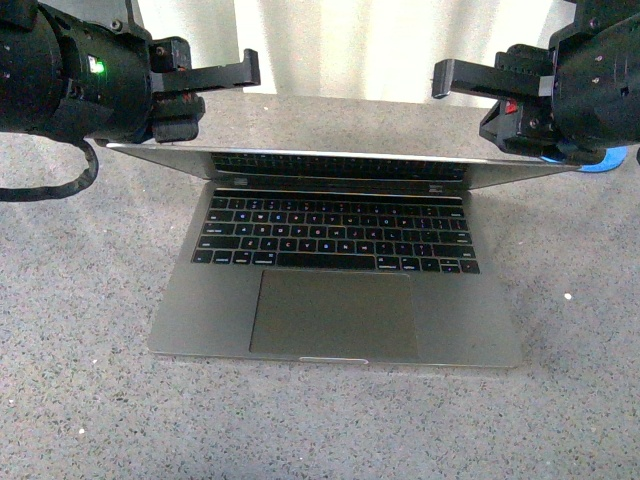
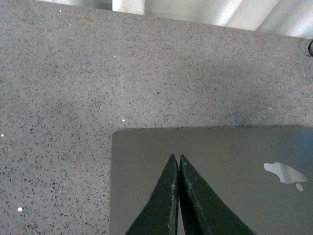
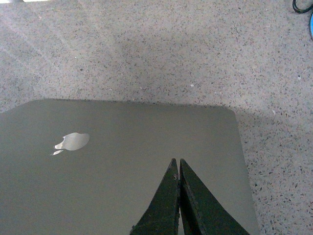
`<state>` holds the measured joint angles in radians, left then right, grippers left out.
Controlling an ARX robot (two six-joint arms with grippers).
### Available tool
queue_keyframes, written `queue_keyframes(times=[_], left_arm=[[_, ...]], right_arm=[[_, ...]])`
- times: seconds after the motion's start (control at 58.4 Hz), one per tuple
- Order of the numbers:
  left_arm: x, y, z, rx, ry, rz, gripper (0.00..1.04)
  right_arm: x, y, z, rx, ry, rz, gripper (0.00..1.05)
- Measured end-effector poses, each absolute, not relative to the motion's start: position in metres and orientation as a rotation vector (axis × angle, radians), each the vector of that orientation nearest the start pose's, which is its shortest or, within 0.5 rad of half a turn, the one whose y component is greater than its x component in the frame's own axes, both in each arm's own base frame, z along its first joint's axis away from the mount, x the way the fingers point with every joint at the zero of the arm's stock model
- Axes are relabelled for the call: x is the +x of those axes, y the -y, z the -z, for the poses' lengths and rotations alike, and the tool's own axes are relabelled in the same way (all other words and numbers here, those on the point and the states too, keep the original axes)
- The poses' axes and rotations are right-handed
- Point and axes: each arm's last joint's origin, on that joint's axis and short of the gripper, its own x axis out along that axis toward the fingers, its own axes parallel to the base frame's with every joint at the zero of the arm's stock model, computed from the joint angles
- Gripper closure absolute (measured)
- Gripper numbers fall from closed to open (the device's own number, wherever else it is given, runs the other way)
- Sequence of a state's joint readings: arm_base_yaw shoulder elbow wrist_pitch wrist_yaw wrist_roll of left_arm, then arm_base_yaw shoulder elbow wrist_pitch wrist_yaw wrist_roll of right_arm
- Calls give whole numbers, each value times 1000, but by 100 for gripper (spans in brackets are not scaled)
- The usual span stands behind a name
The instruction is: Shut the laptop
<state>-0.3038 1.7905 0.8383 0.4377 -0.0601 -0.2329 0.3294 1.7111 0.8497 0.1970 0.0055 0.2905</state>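
Your left end effector and right end effector sit clenched, empty, over the half-lowered lid of the laptop.

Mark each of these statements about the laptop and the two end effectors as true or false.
1. The laptop is fully closed. False: its lid is only partly lowered, and the keyboard is visible.
2. The left end effector is shut. True.
3. The right end effector is over the lid's outer side, which bears the apple logo. True.
4. The right end effector is wide open. False: its fingers are pressed together.
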Motion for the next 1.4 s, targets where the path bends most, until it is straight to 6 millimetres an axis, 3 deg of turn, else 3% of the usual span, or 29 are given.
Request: queue_keyframes(times=[0.702, 1.044, 1.404], left_arm=[[329, 102, -126, -159, -619, 157, 101], [325, 102, -113, -170, -648, 152, 101], [324, 105, -112, -199, -657, 151, 101]], right_arm=[[315, -106, -120, 217, -817, -192, 104], [313, -105, -111, 215, -834, -187, 104], [309, -104, -106, 216, -848, -183, 104]])
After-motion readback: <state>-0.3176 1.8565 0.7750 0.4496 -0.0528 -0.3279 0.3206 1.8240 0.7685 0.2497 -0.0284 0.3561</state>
